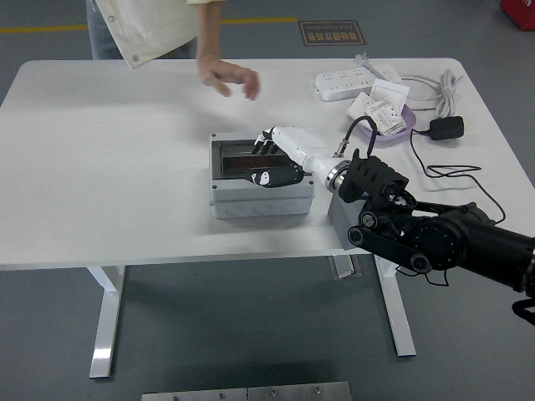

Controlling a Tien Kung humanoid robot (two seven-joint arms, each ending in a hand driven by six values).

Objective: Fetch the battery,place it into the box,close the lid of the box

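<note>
Battery, if it is under the right hand (274,159), is hidden; the hand's curled fingers lie in the box (261,178), their grip unclear. A person's hand (227,77) hovers at 11 o'clock; a bowl (386,125) sits at 2 o'clock.

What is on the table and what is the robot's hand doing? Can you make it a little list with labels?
table: white table
box: grey box, near the middle
right hand: right hand lies flat on top of the box's dark lid, fingers spread
left hand: not in view
person: a person's hand hovers above the table behind the box, touching nothing
far right corner: power strip, purple bowl with small packets, black adapter
</note>
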